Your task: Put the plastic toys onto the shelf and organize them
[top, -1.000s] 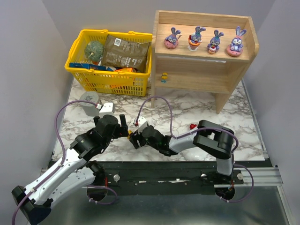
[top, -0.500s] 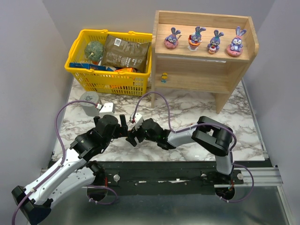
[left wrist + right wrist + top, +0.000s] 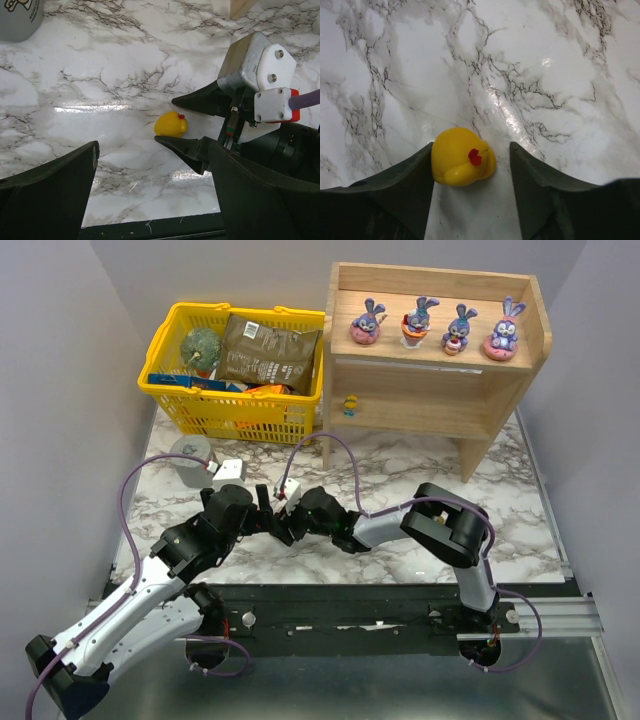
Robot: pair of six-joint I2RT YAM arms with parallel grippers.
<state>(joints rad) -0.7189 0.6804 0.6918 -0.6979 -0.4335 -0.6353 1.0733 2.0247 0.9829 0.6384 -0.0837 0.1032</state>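
the right fingers (image 3: pixel 395 200) lie low over the worktop (image 3: pixel 545 65), part open, one on each side of a yellow toy (image 3: pixel 462 162) with a red spot. one finger touches the toy's side. a sliver of worktop shows between the toy and the other finger, so the toy is straddled, not clamped. it rests on the marble near the front edge, well apart from the shelf (image 3: pixel 430 390).

the left fingers (image 3: pixel 50 190) stand wide apart and hold nothing. they hang well above the right fingers and the toy.

on the shelf's top tier four bunnies (image 3: pixel 368 322) stand upright in a row, each apart from the next. a tiny figure (image 3: pixel 350 403) sits in the lower tier near its left side.

left of the shelf a basket (image 3: pixel 200 410) holds packets and a green ball. a grey cup (image 3: pixel 188 455) stands in front of it on the worktop.
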